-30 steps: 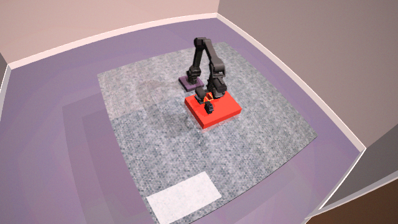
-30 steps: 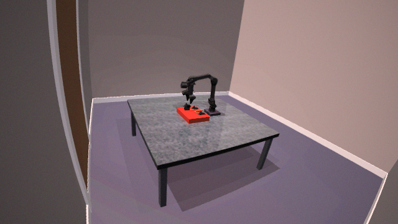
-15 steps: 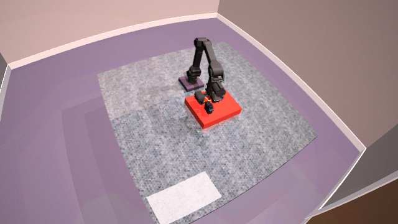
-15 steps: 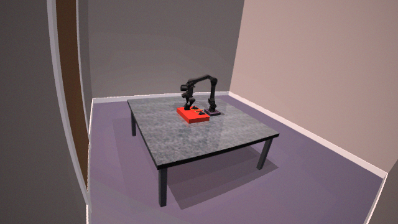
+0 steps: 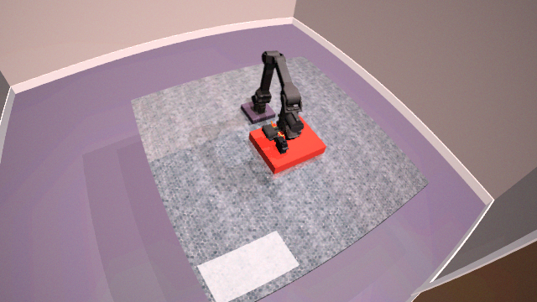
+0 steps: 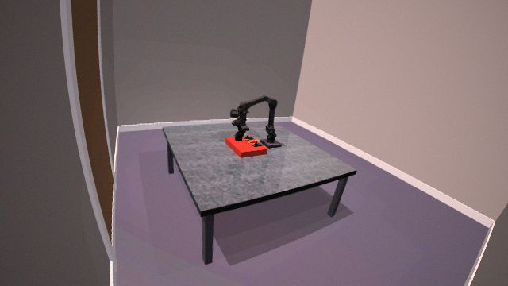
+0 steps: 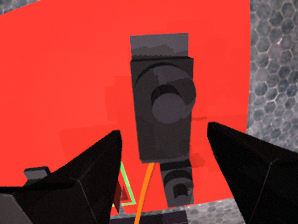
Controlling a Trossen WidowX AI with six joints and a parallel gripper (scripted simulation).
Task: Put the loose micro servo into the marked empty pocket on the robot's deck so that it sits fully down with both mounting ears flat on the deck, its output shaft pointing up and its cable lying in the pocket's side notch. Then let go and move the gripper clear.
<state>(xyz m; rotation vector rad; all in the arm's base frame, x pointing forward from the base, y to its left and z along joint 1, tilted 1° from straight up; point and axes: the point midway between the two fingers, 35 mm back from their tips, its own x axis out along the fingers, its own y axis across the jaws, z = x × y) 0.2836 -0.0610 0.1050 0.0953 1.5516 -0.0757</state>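
The loose micro servo (image 7: 162,137) is dark, with its round output shaft facing the wrist camera and an orange cable (image 7: 145,187) at its lower end. It is over the red deck (image 5: 310,147) (image 6: 251,153) (image 7: 50,75); the exterior view does not show it clearly. My gripper (image 7: 164,132) is open, one fingertip on each side of the servo body, with a gap on both sides. In the top and exterior views the gripper is low over the deck. The green-outlined pocket (image 7: 128,184) is at the lower left of the servo in the wrist view, partly hidden by the left finger.
A second servo (image 7: 178,187) sits just below the loose one in the wrist view. Another dark part (image 7: 37,174) shows behind the left finger. The arm's purple base plate (image 5: 252,114) (image 6: 273,145) is beside the deck. A white rectangle (image 5: 247,264) lies near the table's edge.
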